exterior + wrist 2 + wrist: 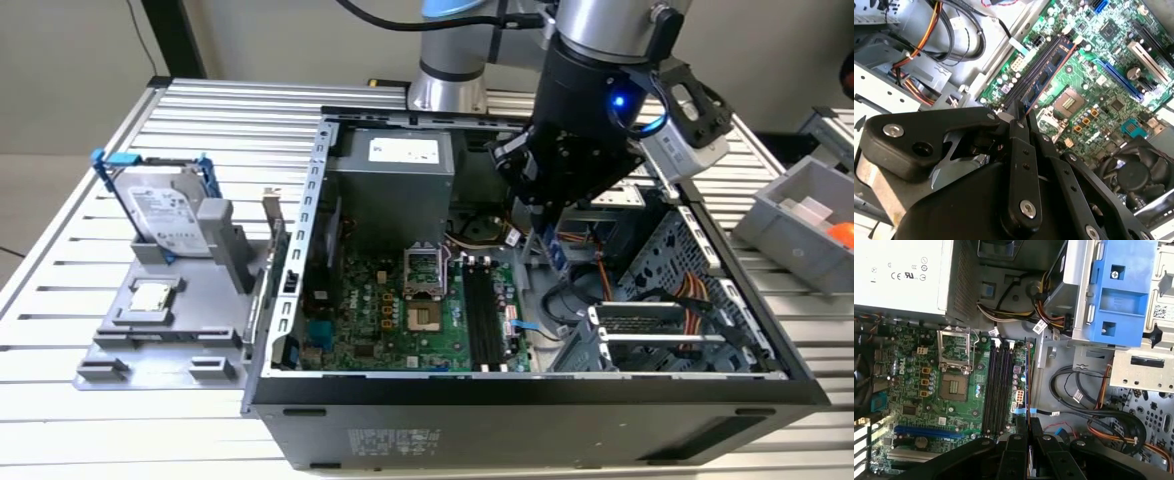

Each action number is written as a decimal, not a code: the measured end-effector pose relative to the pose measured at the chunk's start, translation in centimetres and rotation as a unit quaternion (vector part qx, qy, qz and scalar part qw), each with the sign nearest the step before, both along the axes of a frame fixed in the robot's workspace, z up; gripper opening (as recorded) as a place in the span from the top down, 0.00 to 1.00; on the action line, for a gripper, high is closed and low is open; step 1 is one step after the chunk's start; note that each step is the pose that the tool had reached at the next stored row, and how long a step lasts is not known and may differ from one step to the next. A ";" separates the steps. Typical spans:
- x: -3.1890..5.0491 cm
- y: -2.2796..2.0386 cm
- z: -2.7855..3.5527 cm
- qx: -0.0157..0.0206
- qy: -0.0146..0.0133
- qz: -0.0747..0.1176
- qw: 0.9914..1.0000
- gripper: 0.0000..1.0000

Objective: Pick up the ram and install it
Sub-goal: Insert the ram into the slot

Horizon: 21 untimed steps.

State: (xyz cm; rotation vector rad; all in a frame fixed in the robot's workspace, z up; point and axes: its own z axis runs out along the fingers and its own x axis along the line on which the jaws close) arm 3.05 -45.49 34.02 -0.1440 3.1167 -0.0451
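Gripping the ram (1041, 80) edge-on, the claw (1019, 122) is closed, centre frame, beside the memory slots (996, 385); any tilt could jam it against a slot wall.

exterior high overview, wrist views near motherboard (954, 390)

— What do you have in front of you in the first wrist view?

— Your gripper (1027, 432) pinches the ram (1027, 390) edge-on, fingers closed on it, above the motherboard (929, 385).

— And around it?

— Black memory slots (996, 385) just beside the ram, an open processor socket (954, 365), a blue drive bracket (1119, 295), looping cables (1089, 400).
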 end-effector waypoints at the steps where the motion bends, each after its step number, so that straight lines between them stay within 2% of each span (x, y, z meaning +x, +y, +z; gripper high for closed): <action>1: 0.00 0.01 -0.05 0.000 0.000 0.000 1.000 1.00; 8: 0.00 0.12 -0.55 -0.001 0.000 0.000 1.000 1.00; 13: 0.00 0.12 -0.90 -0.005 0.000 0.000 1.000 1.00; 16: 0.00 0.16 -1.23 -0.009 0.000 0.000 1.000 1.00; 19: 0.00 0.19 -1.47 -0.010 0.000 -0.001 1.000 1.00; 21: 0.00 0.19 -1.56 -0.010 0.001 -0.006 1.000 1.00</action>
